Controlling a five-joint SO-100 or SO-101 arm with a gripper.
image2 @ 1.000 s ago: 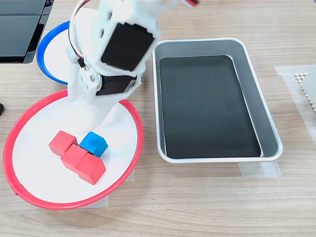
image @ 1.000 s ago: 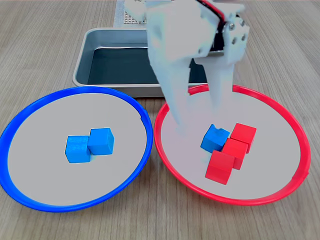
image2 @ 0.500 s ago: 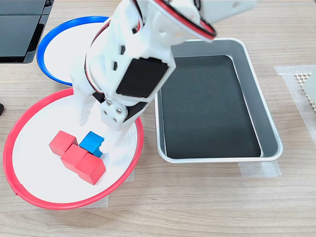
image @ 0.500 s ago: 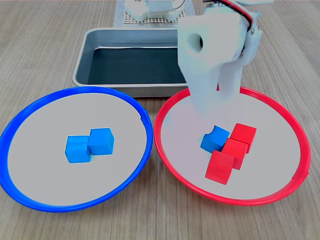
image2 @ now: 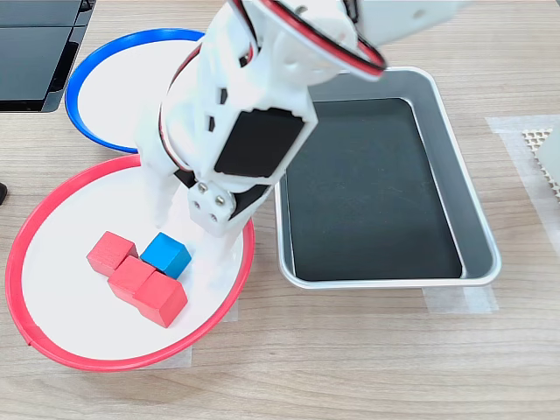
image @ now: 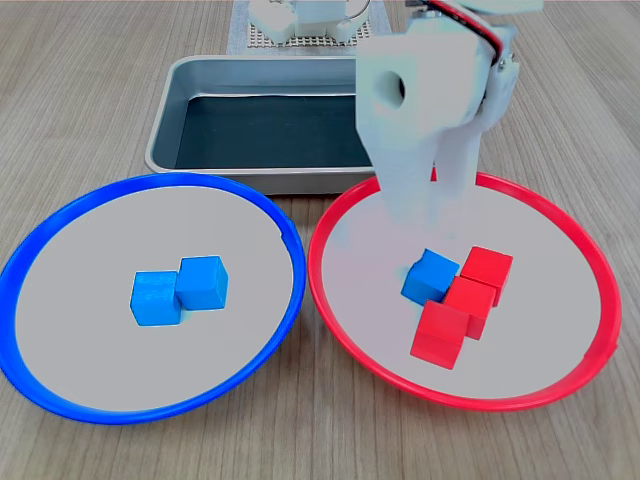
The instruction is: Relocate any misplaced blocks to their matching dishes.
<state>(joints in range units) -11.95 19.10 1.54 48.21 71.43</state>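
Your arm (image2: 262, 79): one white plastic unit with red and black cabling along its upper links, reaching in from the top edge of both exterior views and pitched steeply downward.

Wrist: a black servo face (image2: 258, 144) shows in the second exterior view, set square into the white housing; a round bore (image: 388, 85) shows in the housing in the first exterior view.

Your hand (image2: 179, 229): pointing down, tips low above the surface; two white fingers (image2: 160, 197) stand a little apart, the jaws parted, with nothing gripped between them. In the first exterior view the tips blur into the pale ground, so their exact ends are unclear.
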